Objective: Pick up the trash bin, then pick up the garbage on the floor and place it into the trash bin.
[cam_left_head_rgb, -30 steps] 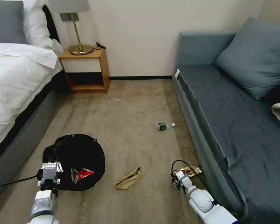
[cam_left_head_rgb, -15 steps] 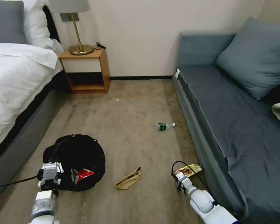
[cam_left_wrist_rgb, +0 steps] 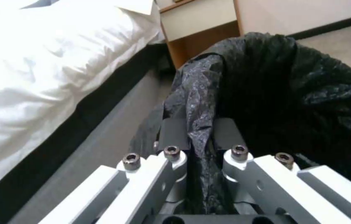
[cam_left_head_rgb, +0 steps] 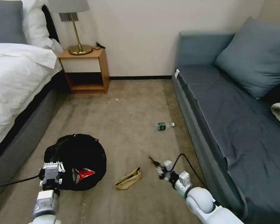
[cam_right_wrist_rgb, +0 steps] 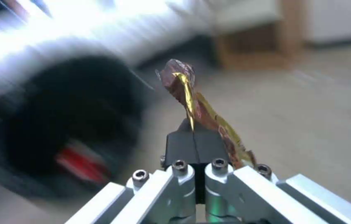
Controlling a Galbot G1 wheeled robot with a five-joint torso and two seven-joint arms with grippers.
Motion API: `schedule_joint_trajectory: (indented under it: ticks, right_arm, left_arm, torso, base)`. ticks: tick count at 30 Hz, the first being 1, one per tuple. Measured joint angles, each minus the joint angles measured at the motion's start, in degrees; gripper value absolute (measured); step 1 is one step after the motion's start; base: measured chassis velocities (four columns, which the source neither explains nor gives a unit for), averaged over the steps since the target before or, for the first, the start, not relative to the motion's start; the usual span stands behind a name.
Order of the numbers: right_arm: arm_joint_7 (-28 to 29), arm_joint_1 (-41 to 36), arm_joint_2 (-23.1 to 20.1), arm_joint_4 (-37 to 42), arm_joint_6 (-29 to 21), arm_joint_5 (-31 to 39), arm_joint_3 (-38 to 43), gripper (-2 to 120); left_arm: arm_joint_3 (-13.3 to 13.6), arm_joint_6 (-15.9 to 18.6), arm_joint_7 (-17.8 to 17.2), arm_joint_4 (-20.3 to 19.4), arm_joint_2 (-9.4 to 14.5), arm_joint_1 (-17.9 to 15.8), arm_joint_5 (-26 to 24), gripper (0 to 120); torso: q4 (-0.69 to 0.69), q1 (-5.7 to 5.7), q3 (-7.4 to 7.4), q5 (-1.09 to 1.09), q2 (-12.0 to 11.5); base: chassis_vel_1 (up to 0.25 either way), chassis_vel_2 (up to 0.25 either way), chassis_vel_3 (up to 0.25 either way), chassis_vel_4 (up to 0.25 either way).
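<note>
R claw (cam_left_head_rgb: pixel 160 168) is clamped on the gold-brown snack wrapper (cam_right_wrist_rgb: pixel 192 99), a thin crinkled foil strip; in the R wrist view its long axis runs straight out from the shut pads (cam_right_wrist_rgb: pixel 196 146), free end pointing toward the far wall. A sec ago that wrapper lay flat on the carpet (cam_left_head_rgb: pixel 130 112) by the sofa (cam_left_head_rgb: pixel 233 124) w/ the claw over it; now it's off the floor and the R arm has swung inward, toward the bin. L claw (cam_left_wrist_rgb: pixel 200 137) is pinched on the bin's rim, glossy crumpled black bag between the pads, same spot as before. Bin is held up off the carpet beside the bed (cam_left_head_rgb: pixel 15 87), red snack wrapper (cam_left_head_rgb: pixel 84 173) inside. Crumpled tan paper bag (cam_left_head_rgb: pixel 128 179) lies between bin and R claw; small plastic bottle (cam_left_head_rgb: pixel 163 125) lies on its side farther off, cap toward the sofa.
</note>
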Motion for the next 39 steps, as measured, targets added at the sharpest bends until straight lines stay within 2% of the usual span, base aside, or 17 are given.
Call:
schedule_joint_trajectory:
  ticks: [2, 3, 5, 8, 11, 20, 24, 27, 30, 34, 39]
  right_arm:
    - [-3.6, 1.5, -0.1, 2.1, 1.4, 5.6, -3.2, 0]
    - [-3.6, 1.5, -0.1, 2.1, 1.4, 5.6, -3.2, 0]
    - [-8.1, 4.7, 0.0, 3.1, 2.3, 10.9, -7.8, 0]
    - [-11.0, 7.3, 0.3, 2.8, 2.7, 13.2, -11.1, 0]
    - [-13.2, 13.4, 2.1, -1.5, 4.2, 14.6, -17.8, 0]
    - [-12.1, 22.2, 6.2, -12.0, 6.0, 13.6, -23.1, 0]
    - [-12.0, 23.5, 6.5, -13.4, 6.1, 13.7, -23.8, 0]
    - [-12.2, 28.4, 7.7, -18.4, 6.3, 14.4, -27.3, 0]
    - [-12.0, 30.8, 9.0, -20.0, 6.8, 14.9, -30.6, 0]
    - [-10.5, 32.7, 11.5, -21.7, 8.0, 14.9, -33.7, 0]
    - [-5.0, 33.6, 15.3, -23.9, 10.2, 13.3, -35.3, 0]
  left_arm:
    - [0.0, 0.1, 0.1, -0.2, -0.1, 0.1, -0.2, 7]
    - [0.0, 0.1, 0.1, -0.2, -0.1, 0.1, -0.2, 7]
    - [0.0, 0.3, 0.2, -0.4, -0.2, 0.1, -0.2, 7]
    - [0.0, 0.3, 0.3, -0.4, -0.3, 0.1, -0.2, 7]
    - [0.0, 0.4, 0.5, -0.4, -0.7, 0.1, -0.2, 7]
    - [0.1, 0.0, 0.7, -0.9, -1.1, 0.2, -0.3, 7]
    - [0.2, 0.0, 0.8, -1.1, -1.1, 0.2, -0.3, 7]
    - [0.3, 0.0, 1.0, -1.8, -1.5, 0.2, -0.5, 7]
    - [0.4, -0.6, 1.1, -1.8, -1.9, 0.2, -0.7, 7]
    - [0.4, -0.9, 1.3, -2.1, -2.2, 0.2, -0.8, 7]
    - [0.4, -1.0, 1.4, -2.5, -2.4, 0.4, -0.8, 7]
  torso:
    - [0.0, 0.0, 0.0, 0.03, 0.0]
    - [0.0, 0.0, 0.0, 0.03, 0.0]
    - [0.01, 0.0, 0.0, 0.01, 0.0]
    - [0.01, 0.0, 0.0, 0.02, 0.0]
    - [0.01, 0.0, 0.0, 0.02, 0.0]
    - [0.01, 0.0, 0.01, 0.02, 0.0]
    - [0.01, 0.0, 0.01, 0.02, 0.0]
    - [0.01, 0.0, 0.01, 0.02, 0.0]
    - [0.01, 0.0, 0.01, 0.01, 0.0]
    - [0.01, 0.0, 0.01, 0.02, 0.0]
    - [0.02, 0.0, 0.0, 0.02, 0.0]
  base:
    - [0.0, 0.0, 0.0, 0.0]
    - [0.0, 0.0, 0.0, 0.0]
    - [0.0, 0.0, 0.0, 0.0]
    - [0.0, 0.0, 0.0, 0.0]
    - [0.0, 0.0, 0.0, 0.0]
    - [0.0, 0.0, 0.0, 0.0]
    - [0.0, 0.0, 0.0, 0.0]
    - [0.0, 0.0, 0.0, 0.0]
    - [0.0, 0.0, 0.0, 0.0]
    - [0.0, 0.0, 0.0, 0.0]
    - [0.0, 0.0, 0.0, 0.0]
